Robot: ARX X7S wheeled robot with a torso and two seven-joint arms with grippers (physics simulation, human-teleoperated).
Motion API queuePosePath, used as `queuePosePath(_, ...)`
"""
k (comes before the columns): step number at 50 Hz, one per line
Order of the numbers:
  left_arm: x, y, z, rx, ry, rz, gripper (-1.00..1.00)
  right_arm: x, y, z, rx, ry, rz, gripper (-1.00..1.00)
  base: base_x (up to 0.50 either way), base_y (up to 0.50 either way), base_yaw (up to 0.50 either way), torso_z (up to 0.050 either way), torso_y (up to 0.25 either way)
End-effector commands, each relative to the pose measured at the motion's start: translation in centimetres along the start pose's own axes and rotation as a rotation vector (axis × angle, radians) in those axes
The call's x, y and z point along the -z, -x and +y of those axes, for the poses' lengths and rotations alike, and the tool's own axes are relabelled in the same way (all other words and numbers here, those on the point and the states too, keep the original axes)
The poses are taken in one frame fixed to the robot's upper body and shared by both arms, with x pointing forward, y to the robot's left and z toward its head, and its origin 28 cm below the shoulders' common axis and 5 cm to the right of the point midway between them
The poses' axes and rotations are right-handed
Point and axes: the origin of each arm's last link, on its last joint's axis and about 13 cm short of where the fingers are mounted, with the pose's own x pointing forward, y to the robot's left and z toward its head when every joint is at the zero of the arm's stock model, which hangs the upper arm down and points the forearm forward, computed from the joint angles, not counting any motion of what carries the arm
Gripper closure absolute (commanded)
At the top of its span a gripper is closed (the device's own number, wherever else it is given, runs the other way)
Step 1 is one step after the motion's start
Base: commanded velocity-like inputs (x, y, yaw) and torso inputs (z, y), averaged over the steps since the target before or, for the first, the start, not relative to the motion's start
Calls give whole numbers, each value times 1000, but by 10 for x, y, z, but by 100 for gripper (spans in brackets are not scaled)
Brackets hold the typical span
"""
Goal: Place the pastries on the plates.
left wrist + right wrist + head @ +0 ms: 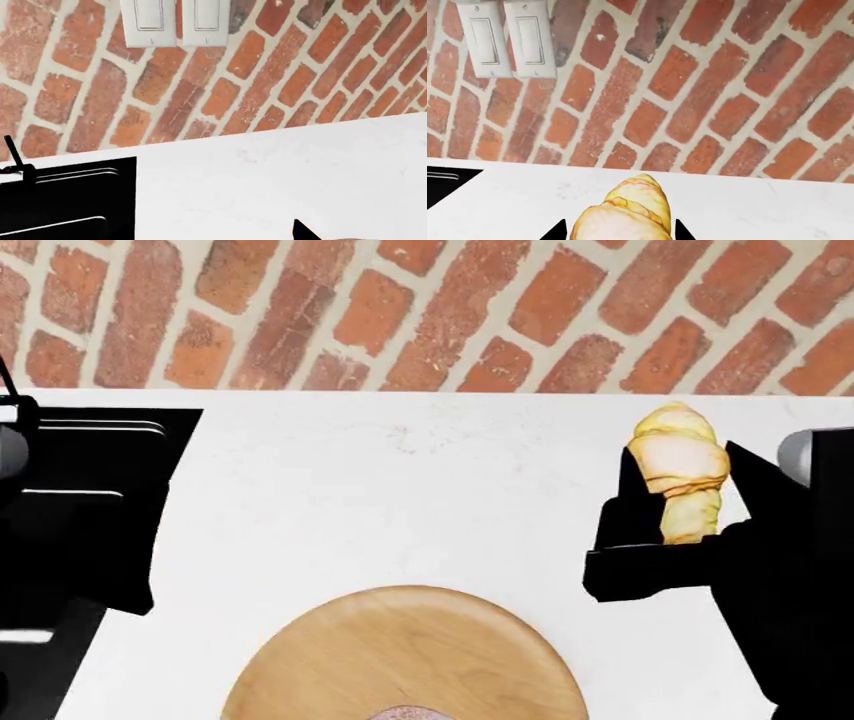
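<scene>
- One croissant (681, 475) clamped upright in right gripper (683, 525), above the white table (400, 500) near its right edge
- wooden plate (400, 660) at front edge, with a pink pastry on it
- left gripper: empty

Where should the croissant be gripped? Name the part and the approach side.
Grip the croissant across its thick middle, a finger on each long flank, coming in along its length from the end nearest the robot. The ends taper, so they would likely slip. The right pincer straddles it this way.
</scene>
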Motion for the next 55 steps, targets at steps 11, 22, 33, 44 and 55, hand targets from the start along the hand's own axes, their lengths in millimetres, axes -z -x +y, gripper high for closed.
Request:
queuePosePath(11,-1,5,17,-108,18,-19,-100,-8,22,0,-4,38,-30,100,-247,482,0,0,0)
queuePosePath(22,2,7,18,-99,23,-13,-100,-8,23,1,-4,31,-24,100,-471,80,0,0,0)
queuePosePath(33,4,8,19,-104,26,-13,-100,-6,24,1,-2,69,-20,100,-335,357,0,0,0)
queuePosePath(44,2,10,21,-112,27,-20,-100,-5,26,0,0,77,-24,100,-60,500,0,0,0)
queuePosePath(55,6,8,23,-119,34,-14,-100,-1,27,-1,2,79,-17,100,2,500,0,0,0)
